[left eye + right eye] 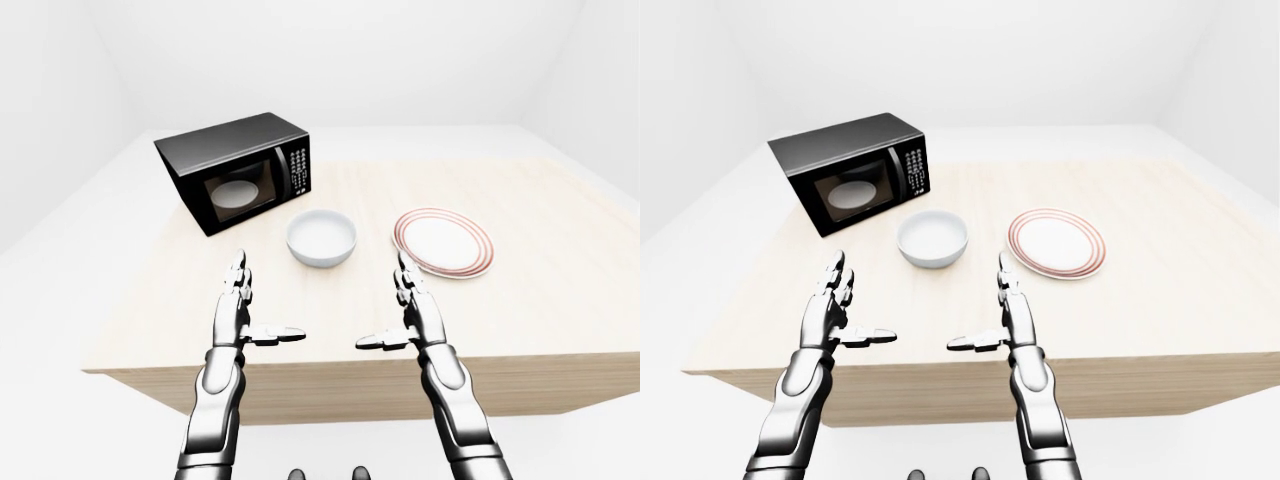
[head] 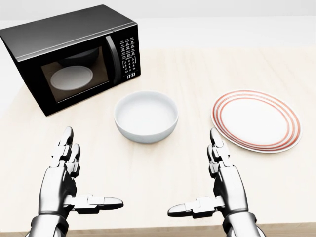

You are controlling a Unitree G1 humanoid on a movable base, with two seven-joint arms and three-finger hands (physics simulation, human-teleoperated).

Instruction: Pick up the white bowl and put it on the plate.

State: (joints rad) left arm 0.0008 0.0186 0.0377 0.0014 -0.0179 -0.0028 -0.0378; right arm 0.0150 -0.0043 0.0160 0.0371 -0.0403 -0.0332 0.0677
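- Bowl position: the white bowl [image 2: 146,116] stands upright on the tabletop [image 2: 197,64], in the middle of the head view, just below and right of the black microwave [image 2: 69,57] and well left of the plate [image 2: 256,120], touching neither.
- The plate is white with red rings round its rim and lies flat and bare, to the right in the head view.
- Left hand [image 2: 66,180] and right hand [image 2: 222,185] hover low in the head view, short of the bowl, with fingers spread, thumbs pointing toward each other, holding nothing.
- Handling, as a judgement: the bowl looks rigid, smooth and glossy, probably ceramic, so likely slippery and breakable if dropped; it appears empty, so weight should be modest.
- Where to take hold: the thin rim and rounded wall seem the best places, either pinching the near rim with one hand or cupping opposite sides with both.
- Writing: the microwave's keypad [image 2: 127,58] shows rows of small white marks, too small to read; no brand or label can be made out on bowl or plate.
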